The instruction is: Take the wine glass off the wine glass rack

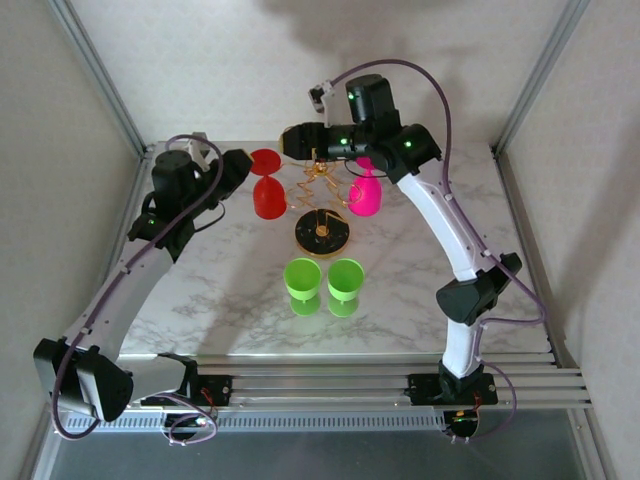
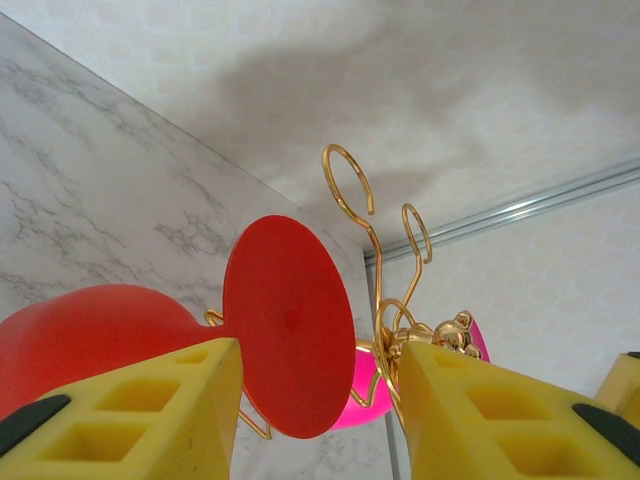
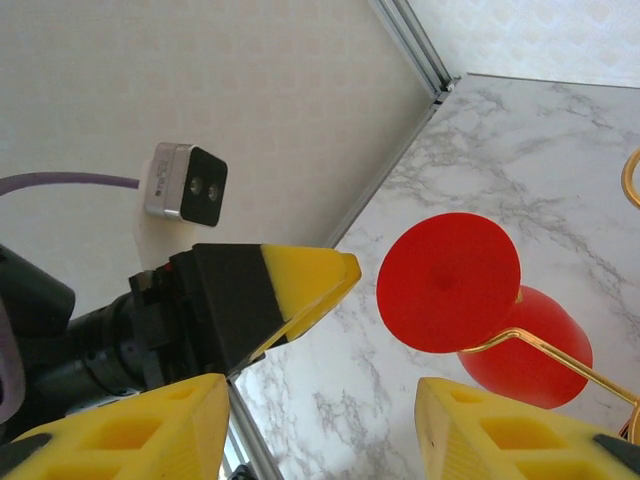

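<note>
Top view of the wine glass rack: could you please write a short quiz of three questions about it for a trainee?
1. True or false: the red glass hangs upside down on the rack.
2. How many green glasses stand on the table? A) one B) two C) four
3. Which glass hangs on the rack's right side in the top view?
Key: 1 true; 2 B; 3 the pink glass.

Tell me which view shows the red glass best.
Right wrist: the red glass shows foot and bowl clear, hanging on the rack's wire. Left wrist has its bowl cut by a finger; top external shows it whole but small.
</note>
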